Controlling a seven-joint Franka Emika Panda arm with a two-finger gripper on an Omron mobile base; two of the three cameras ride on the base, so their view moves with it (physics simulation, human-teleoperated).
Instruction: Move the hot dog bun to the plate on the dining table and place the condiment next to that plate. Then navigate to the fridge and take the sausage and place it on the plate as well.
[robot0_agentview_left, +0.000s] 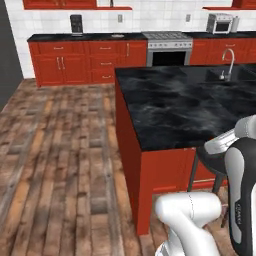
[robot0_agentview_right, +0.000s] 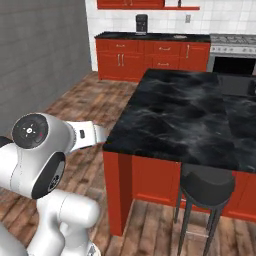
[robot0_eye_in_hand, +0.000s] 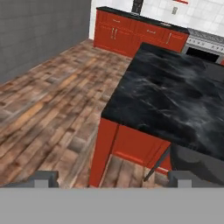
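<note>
The dining table (robot0_agentview_left: 190, 110), a black marble island on a red base, stands ahead, and its near corner shows in the right base view (robot0_agentview_right: 190, 115) and the hand view (robot0_eye_in_hand: 175, 96). My gripper (robot0_eye_in_hand: 114, 179) hangs in front of that corner, above the wooden floor. It is open, with nothing between its two dark fingertips (robot0_eye_in_hand: 43, 178). The hot dog bun, plate, condiment, fridge and sausage are out of view.
A black stool (robot0_agentview_right: 206, 186) stands against the island's near side. A sink with a faucet (robot0_agentview_left: 229, 62) is set into the far end of the top. Red wall cabinets (robot0_agentview_left: 85, 62) and a stove (robot0_agentview_left: 167, 47) line the back. A grey wall (robot0_agentview_right: 40, 50) rises on the left, past the open wooden floor (robot0_agentview_left: 55, 165).
</note>
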